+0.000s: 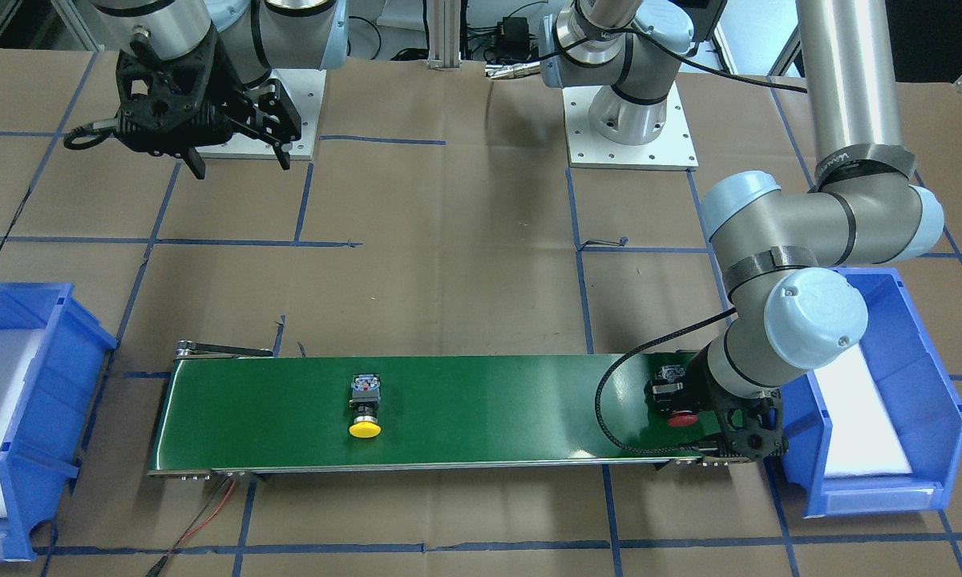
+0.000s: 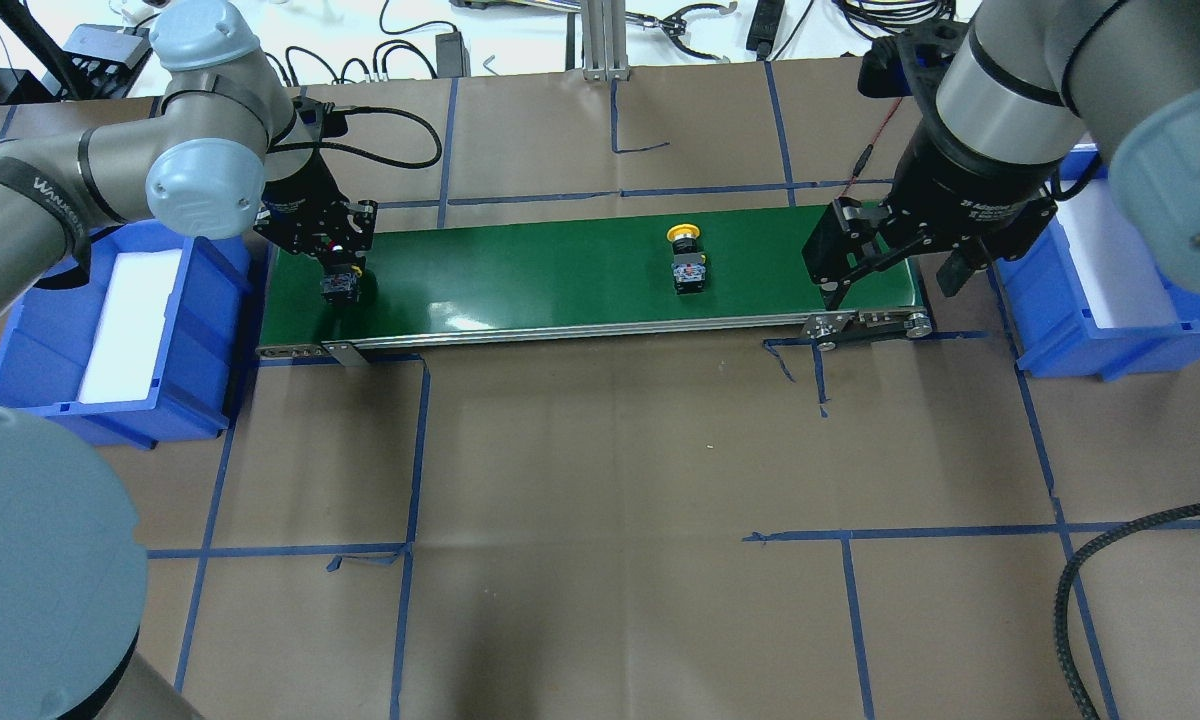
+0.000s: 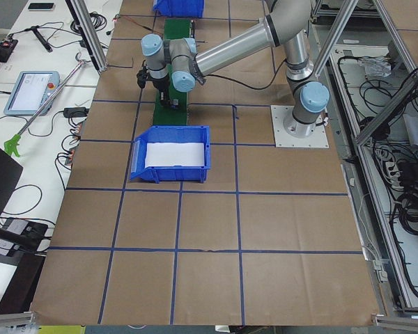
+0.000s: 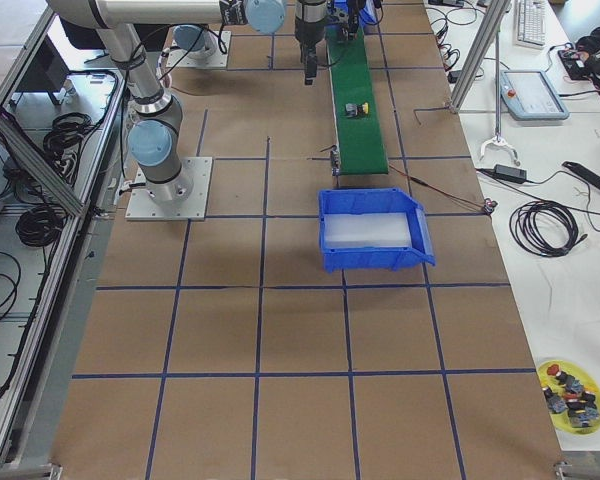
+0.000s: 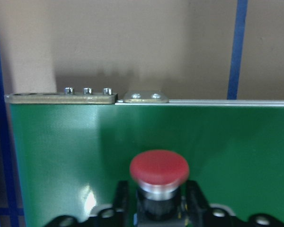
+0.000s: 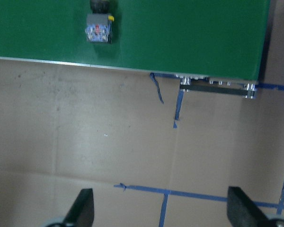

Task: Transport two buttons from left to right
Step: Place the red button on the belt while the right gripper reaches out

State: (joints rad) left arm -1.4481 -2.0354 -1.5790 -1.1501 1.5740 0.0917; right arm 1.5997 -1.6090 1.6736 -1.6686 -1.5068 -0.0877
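Red button (image 5: 159, 169): you'll find it on the green belt (image 2: 540, 280) at its left end, cap pointing away from the robot.
Left gripper (image 5: 157, 205): its fingers (image 5: 195, 201) are narrow, one on each side of the button's body, letting it go.
Yellow button (image 2: 685, 262): it lies alone on the belt, right of the middle, well apart from both grippers.
Right gripper (image 2: 890, 290): fingers wide with only brown paper between them, hovering beside the belt's right end.
Left bin (image 2: 200, 330): blue, just off the belt's left end, and you see a white pad (image 2: 125, 320) in it.
Right bin (image 2: 1060, 340): blue, off the right end, also with a white pad (image 2: 1110, 260).
Count: two buttons, two bins, one belt.
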